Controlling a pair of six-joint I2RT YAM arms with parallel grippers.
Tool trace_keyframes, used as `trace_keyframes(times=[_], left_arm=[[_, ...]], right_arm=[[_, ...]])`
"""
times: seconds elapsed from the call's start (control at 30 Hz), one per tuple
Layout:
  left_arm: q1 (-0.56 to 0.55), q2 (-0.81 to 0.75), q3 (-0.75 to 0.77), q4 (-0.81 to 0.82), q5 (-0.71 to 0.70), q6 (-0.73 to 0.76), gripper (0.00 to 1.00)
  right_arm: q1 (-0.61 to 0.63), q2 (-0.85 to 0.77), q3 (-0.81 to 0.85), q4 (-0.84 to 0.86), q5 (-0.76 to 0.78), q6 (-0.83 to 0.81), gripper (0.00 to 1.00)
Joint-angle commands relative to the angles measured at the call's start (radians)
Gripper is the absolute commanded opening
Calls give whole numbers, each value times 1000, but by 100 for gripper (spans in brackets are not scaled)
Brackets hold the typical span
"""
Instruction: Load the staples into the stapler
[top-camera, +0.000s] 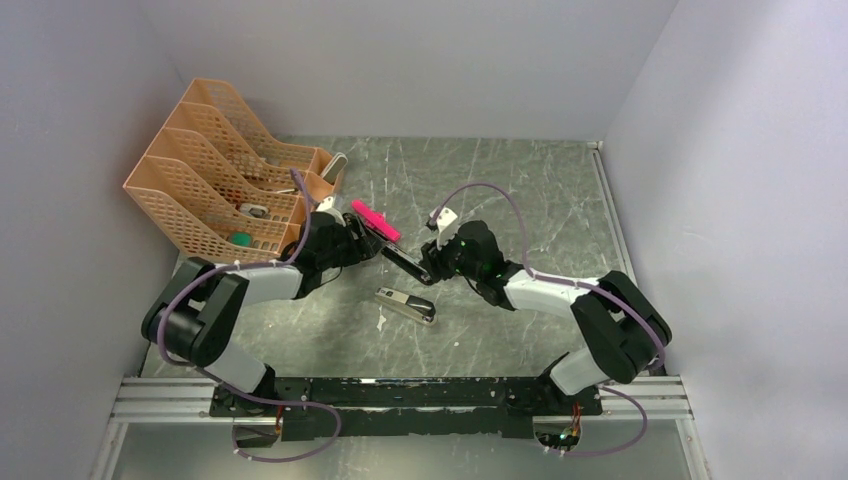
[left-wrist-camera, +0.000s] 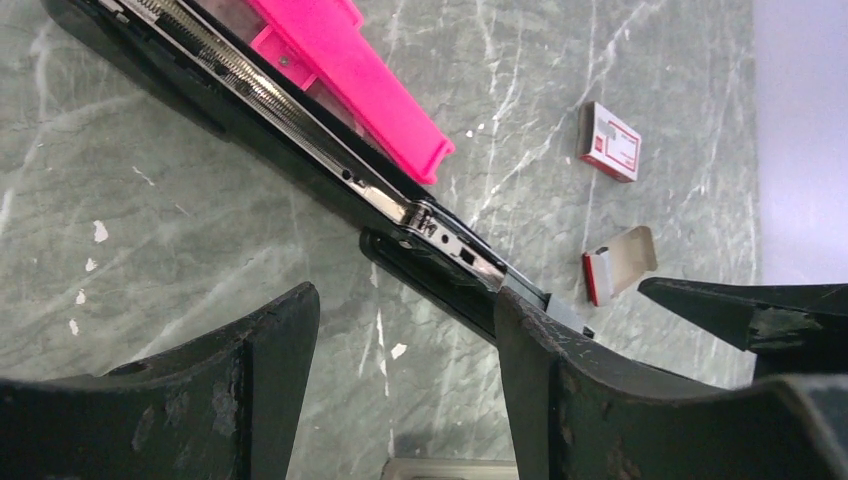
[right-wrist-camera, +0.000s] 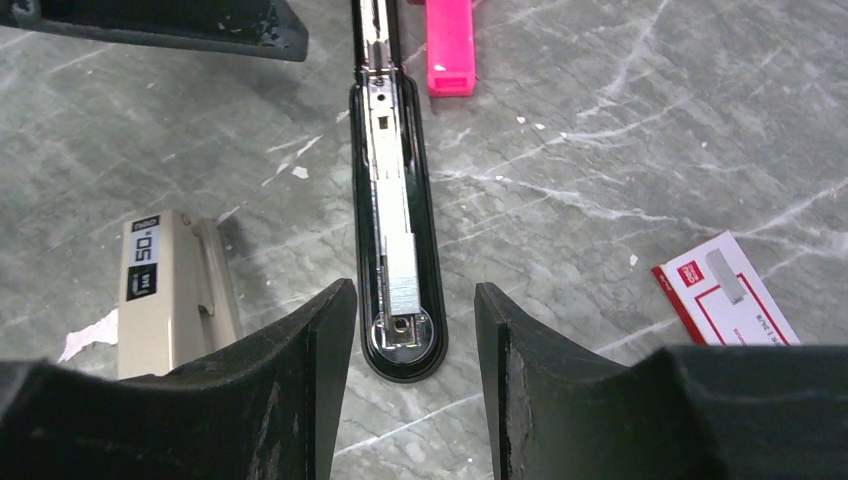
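Right gripper (right-wrist-camera: 413, 292) open, its fingers either side of the stapler (right-wrist-camera: 383, 150) tip at lower centre, not touching it. Left gripper (left-wrist-camera: 405, 300) open, table (left-wrist-camera: 150, 200) and part of the stapler showing between its fingers. Staples (right-wrist-camera: 400, 270) lie in the stapler's silver rail. White-red box (right-wrist-camera: 725, 290) at right edge.

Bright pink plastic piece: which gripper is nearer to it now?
Left. The left gripper is close beside the bright pink plastic piece. The right gripper is open around the opposite tip of the long black desk stapler, well away from the pink piece.
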Motion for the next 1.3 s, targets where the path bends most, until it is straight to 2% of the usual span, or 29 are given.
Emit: trace_keyframes(times=[0.0,0.67,1.1,1.27], left_arm=[[7,14,25,10,-36,60,69],[7,69,28,16,-58,121,68],[7,55,17,27,-57,123,68],[7,55,14,32,-57,123,68]], right_arm=[[-10,13,7,7,68,39,51],[-22,161,164,-46,3,143,47],[-22,214,223,-137,-29,126,32],[-21,205,220,-154,-51,108,32]])
